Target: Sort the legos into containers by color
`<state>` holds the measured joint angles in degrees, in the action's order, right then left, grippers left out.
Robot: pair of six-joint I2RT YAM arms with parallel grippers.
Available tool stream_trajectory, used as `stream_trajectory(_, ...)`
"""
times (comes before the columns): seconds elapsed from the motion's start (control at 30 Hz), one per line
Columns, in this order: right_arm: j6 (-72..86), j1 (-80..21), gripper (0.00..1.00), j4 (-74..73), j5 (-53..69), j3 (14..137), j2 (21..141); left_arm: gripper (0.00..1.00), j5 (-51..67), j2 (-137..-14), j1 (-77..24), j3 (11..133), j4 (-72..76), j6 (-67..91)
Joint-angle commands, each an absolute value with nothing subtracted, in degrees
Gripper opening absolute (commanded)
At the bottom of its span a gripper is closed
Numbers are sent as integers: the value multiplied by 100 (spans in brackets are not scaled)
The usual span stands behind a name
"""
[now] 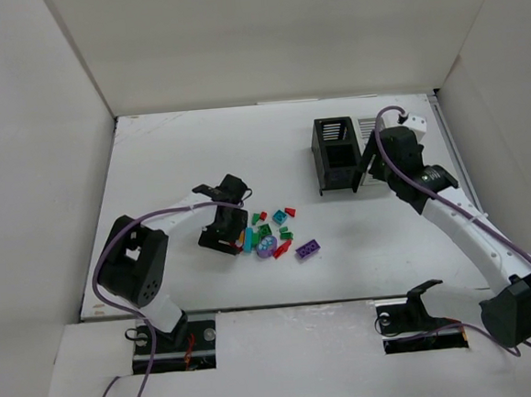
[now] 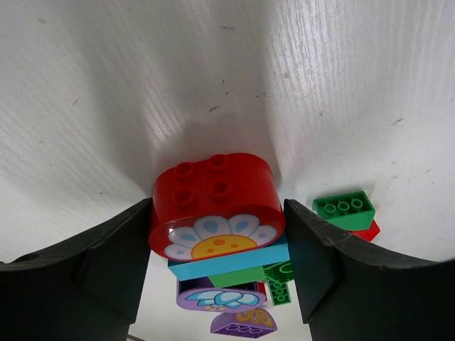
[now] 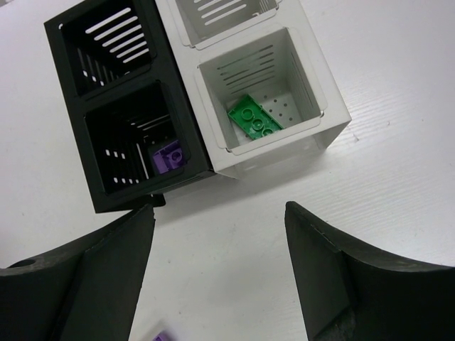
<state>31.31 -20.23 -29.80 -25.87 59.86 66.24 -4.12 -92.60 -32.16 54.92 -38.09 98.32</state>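
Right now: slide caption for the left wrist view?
Left claw flanks a red flower brick among mixed legos on white table.

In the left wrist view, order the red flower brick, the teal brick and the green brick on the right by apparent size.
1. red flower brick
2. teal brick, partly covered
3. green brick
Differing nearness to the camera leaves true sizes unsure.

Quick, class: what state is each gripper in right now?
Left gripper: closing on the red flower brick.
Right gripper: open, holding nothing.
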Motion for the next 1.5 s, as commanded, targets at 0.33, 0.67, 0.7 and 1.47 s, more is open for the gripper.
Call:
stream_trajectory(0.33,2971,-1978,79,-2848,-2304,5924,6495,32,-1203,-8895,-3270,5923,-4447,9773)
stream_trajectory(0.67,1074,-1978,78,-450,2290,4959,5099,31,-2259,-7876,-3437,7416,-4246,8150)
stream_trajectory(0.7,837,-1978,78,-326,2616,4957,5028,31,-2311,-7710,-3437,7470,-4141,7982)
stream_trajectory(1.47,510,-3814,94,1354,2848,6090,6679,30,-1784,-6451,-4298,6918,-1503,6064)
